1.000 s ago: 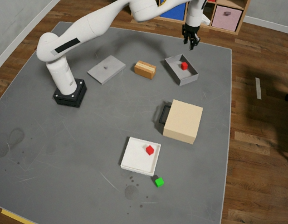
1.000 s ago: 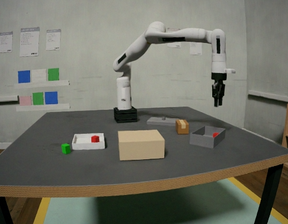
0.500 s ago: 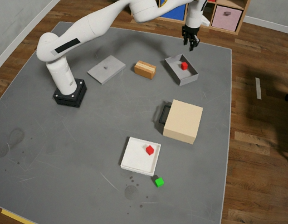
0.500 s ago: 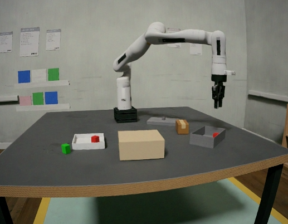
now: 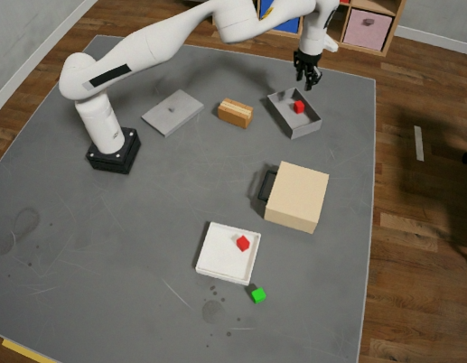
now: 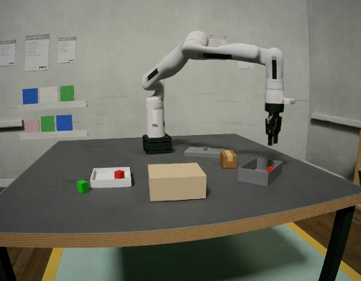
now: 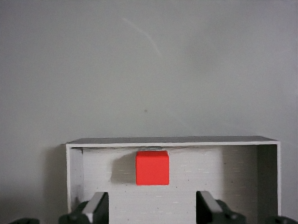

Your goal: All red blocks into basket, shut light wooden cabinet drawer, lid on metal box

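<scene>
My gripper (image 5: 304,84) (image 6: 271,143) (image 7: 152,208) is open and empty, high above the far end of the open metal box (image 5: 306,130) (image 6: 251,177) (image 7: 215,140). A red block (image 5: 299,107) (image 6: 270,169) (image 7: 152,168) lies in that box, ahead of the fingers in the wrist view. The grey lid (image 5: 186,108) (image 6: 195,152) lies flat on the table, knob up. Another red block (image 5: 243,243) (image 6: 119,174) is in the white basket (image 5: 217,259) (image 6: 112,183). The light wooden cabinet (image 5: 299,194) (image 6: 177,185) seems shut, its dark handle (image 5: 266,186) facing the robot's side; its inside is hidden.
A brown carton (image 5: 234,115) (image 6: 225,160) with pale tape stands between the lid and the metal box. A green block (image 5: 258,295) (image 6: 82,186) lies on the table outside the basket, near its corner. The cabinet stands between the metal box and the basket.
</scene>
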Robot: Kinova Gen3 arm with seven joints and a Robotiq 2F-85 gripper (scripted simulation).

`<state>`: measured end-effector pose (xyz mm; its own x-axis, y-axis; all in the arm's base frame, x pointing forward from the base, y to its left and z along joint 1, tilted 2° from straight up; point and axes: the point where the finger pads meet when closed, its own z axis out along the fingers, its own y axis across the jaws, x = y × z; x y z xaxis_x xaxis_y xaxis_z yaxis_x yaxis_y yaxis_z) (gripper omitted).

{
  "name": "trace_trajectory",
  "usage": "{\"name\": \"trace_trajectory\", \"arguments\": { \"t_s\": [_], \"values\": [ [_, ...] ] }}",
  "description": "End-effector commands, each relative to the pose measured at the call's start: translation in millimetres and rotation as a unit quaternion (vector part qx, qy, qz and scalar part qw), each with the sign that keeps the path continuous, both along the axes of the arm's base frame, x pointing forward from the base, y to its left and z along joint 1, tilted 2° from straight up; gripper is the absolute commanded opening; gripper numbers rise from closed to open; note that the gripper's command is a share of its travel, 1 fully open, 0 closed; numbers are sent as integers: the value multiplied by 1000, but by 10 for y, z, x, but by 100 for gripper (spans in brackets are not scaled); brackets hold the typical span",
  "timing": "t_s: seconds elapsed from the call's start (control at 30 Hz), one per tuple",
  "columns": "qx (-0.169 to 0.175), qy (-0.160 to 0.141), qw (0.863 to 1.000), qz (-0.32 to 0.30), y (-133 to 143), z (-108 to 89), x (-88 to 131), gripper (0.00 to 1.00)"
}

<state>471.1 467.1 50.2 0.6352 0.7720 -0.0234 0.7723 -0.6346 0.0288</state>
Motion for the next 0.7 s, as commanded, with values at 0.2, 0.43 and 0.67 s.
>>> {"name": "trace_trajectory", "arguments": {
  "t_s": [0.2,0.43,0.67],
  "values": [
    [1,-1,1000,0,-3,-296,11,59],
    [1,-1,1000,0,-10,-529,14,59],
    [1,-1,1000,0,-13,-650,16,59]
  ]
}}
